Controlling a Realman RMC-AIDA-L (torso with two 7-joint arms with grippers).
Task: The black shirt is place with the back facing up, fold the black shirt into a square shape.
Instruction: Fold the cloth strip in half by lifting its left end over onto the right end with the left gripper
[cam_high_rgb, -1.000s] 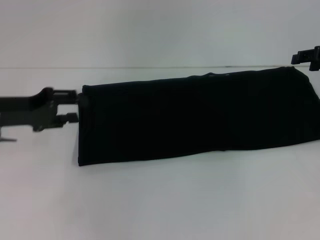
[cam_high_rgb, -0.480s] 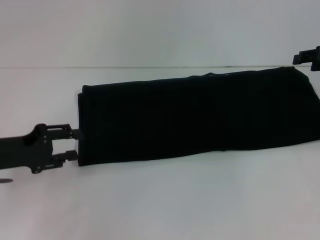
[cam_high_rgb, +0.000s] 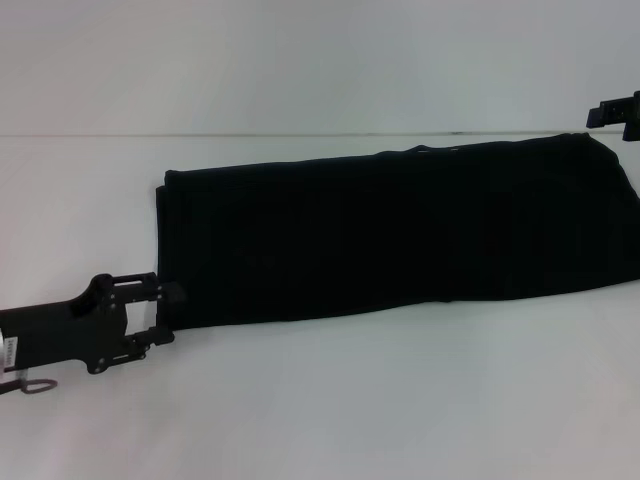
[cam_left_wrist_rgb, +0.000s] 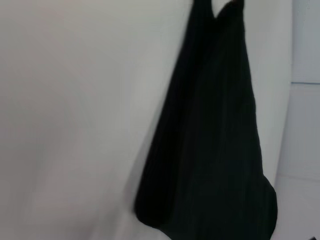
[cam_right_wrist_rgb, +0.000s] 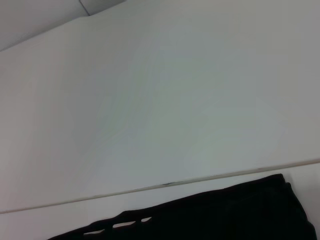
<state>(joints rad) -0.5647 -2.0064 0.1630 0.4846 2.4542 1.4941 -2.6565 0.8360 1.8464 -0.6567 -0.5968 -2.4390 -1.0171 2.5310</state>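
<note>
Shirt (cam_high_rgb: 400, 235) in long band on bench (cam_high_rgb: 330, 400), left gripper (cam_high_rgb: 165, 312) jaws apart at near corner; risk of pinching one layer, fold sagging; right gripper (cam_high_rgb: 615, 108) jaws' state unclear.

Bright even light, soft blur, faint shadows

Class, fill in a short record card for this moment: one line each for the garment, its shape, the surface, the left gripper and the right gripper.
garment: plain black cloth shirt, no lettering showing
shape: folded into a long band running across the table, not yet a square
surface: white table
left gripper: black left gripper, fingers open, at the band's near left corner; whether it touches the cloth cannot be told
right gripper: black right gripper, only partly in view, beside the band's far right corner
</note>
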